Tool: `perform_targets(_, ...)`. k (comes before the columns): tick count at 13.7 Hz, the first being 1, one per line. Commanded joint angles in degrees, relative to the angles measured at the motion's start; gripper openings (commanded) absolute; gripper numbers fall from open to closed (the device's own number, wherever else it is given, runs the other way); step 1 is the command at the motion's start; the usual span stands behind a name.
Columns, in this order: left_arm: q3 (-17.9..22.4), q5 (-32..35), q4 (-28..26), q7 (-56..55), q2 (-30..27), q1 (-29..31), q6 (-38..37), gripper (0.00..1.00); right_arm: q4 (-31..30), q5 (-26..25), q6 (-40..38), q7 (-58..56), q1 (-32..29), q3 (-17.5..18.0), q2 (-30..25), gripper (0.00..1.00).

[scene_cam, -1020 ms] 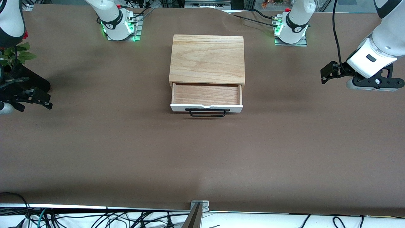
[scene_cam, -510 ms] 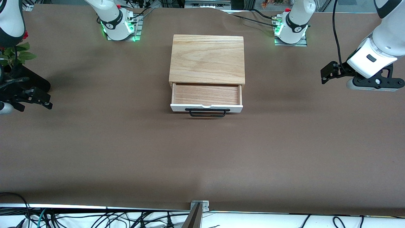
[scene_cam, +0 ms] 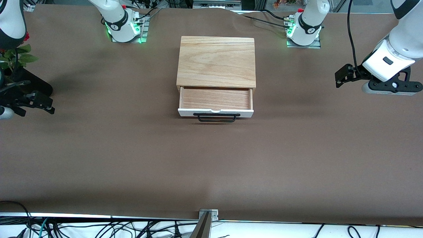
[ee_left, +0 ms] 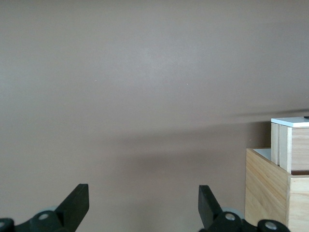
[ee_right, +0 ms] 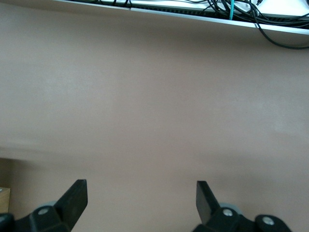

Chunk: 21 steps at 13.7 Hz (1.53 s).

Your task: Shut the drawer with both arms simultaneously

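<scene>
Drawer [scene_cam: 216, 99] hangs open, light & stiff, so push its white front panel [scene_cam: 185, 113] evenly w/ both: left gripper [ee_left: 143, 205] & right gripper [ee_right: 141, 202] spread wide, well apart.

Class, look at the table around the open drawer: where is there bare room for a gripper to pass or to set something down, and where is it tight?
Bare table runs from the drawer handle toward the front camera, and between the box and each open gripper: left gripper, right gripper. It is tight near the two arm bases and the plant.

White-fronted drawer [scene_cam: 215, 112], black handle [scene_cam: 216, 117]
</scene>
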Motion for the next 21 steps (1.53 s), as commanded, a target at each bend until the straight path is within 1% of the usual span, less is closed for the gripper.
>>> perform_targets(1, -0.1, -0.4, 2.7, 1.3, 1.3, 0.4, -1.7, 1.0, 1.8, 0.0, -1.4, 0.9, -0.2, 0.5, 0.7, 1.0)
perform_targets(17, 0.0, -0.5, 2.8, 1.3, 1.3, 0.5, -1.8, 1.0, 1.8, 0.2, -1.1, 0.8, 0.6, 0.5, 1.1, 1.0)
perform_targets(19, 0.0, -0.5, 2.7, 1.4, 1.3, 0.5, -1.9, 1.0, 1.8, 1.2, -0.7, 1.0, 0.7, 0.6, 1.7, 1.0)
perform_targets(21, 0.1, -1.1, 2.8, 1.4, 1.9, 0.6, -1.9, 1.0, 1.8, 3.8, -0.5, 1.4, 2.5, 0.6, 2.5, 1.0)
